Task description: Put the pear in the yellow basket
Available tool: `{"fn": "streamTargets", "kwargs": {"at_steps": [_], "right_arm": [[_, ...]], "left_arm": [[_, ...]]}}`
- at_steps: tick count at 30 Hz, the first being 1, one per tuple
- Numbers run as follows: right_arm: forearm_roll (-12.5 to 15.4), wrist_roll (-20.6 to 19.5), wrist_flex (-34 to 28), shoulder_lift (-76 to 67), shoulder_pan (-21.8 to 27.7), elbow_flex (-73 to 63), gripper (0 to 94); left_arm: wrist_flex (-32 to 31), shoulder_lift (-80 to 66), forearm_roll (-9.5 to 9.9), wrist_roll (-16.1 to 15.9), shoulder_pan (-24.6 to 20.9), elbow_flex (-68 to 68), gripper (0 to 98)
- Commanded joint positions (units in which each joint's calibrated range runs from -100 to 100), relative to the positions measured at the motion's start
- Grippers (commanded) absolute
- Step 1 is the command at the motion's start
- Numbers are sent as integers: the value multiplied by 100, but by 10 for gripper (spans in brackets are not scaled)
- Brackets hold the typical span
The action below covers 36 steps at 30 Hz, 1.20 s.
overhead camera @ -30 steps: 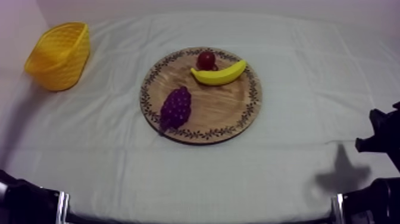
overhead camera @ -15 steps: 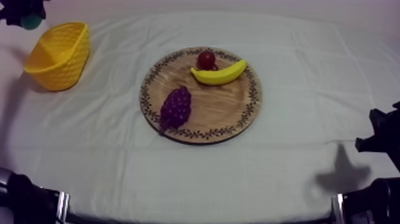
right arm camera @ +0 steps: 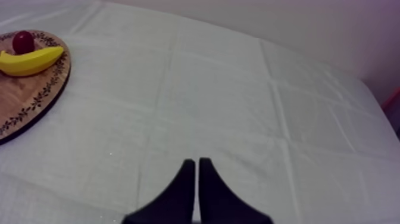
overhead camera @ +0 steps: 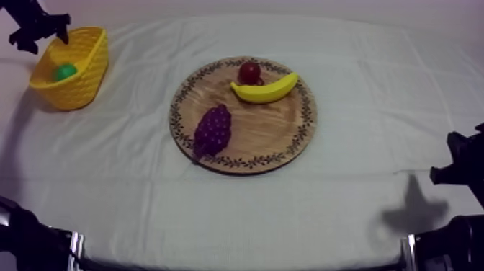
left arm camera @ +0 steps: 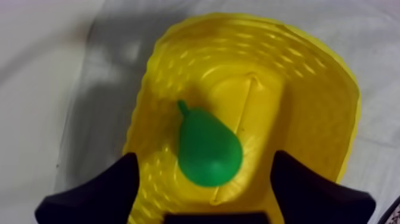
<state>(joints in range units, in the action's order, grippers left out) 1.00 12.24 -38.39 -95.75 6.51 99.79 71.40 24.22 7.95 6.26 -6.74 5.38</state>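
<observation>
A green pear (overhead camera: pixel 65 71) lies inside the yellow basket (overhead camera: pixel 88 49) at the far left of the table. In the left wrist view the pear (left arm camera: pixel 208 148) rests on the floor of the basket (left arm camera: pixel 309 89), stem pointing away. My left gripper (overhead camera: pixel 39 30) hovers over the basket's far rim; its black fingers (left arm camera: pixel 113 190) stand wide apart above the pear, open and holding nothing. My right gripper (right arm camera: pixel 197 173) is shut as a narrow wedge over bare cloth; in the top view it sits low at the right edge (overhead camera: pixel 461 169).
The round wooden board (overhead camera: pixel 274 130) in the middle of the table carries a banana (overhead camera: pixel 263 89), a small red fruit (overhead camera: pixel 249 72) and a bunch of grapes (overhead camera: pixel 212 130). The board's edge (right arm camera: pixel 30 107), banana (right arm camera: pixel 30 61) and red fruit (right arm camera: pixel 23 41) lie left of my right gripper.
My left gripper came in at the upper left carrying the pear, moved over the basket and let it go. The pear now lies in the basket. The right arm stayed still.
</observation>
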Motion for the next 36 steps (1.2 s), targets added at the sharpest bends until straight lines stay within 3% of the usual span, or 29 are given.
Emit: {"fn": "streamTargets", "kwargs": {"at_steps": [1, 7, 13, 26, 36], "right_arm": [[0, -1, 0, -1, 0, -1, 3], [0, -1, 0, -1, 0, -1, 3], [0, -1, 0, -1, 0, -1, 3], [0, -1, 0, -1, 0, -1, 3], [0, -1, 0, -1, 0, -1, 3]], "left_arm": [[5, -70, -5, -4, 7, -35, 916], [23, -681, -12, -17, 50, -329, 933], [29, -1969, -81, -90, 100, -922, 875], [74, -5643, -223, -518, 264, -2116, 556], [-320, -8129, -340, -576, 452, -3494, 204]]}}
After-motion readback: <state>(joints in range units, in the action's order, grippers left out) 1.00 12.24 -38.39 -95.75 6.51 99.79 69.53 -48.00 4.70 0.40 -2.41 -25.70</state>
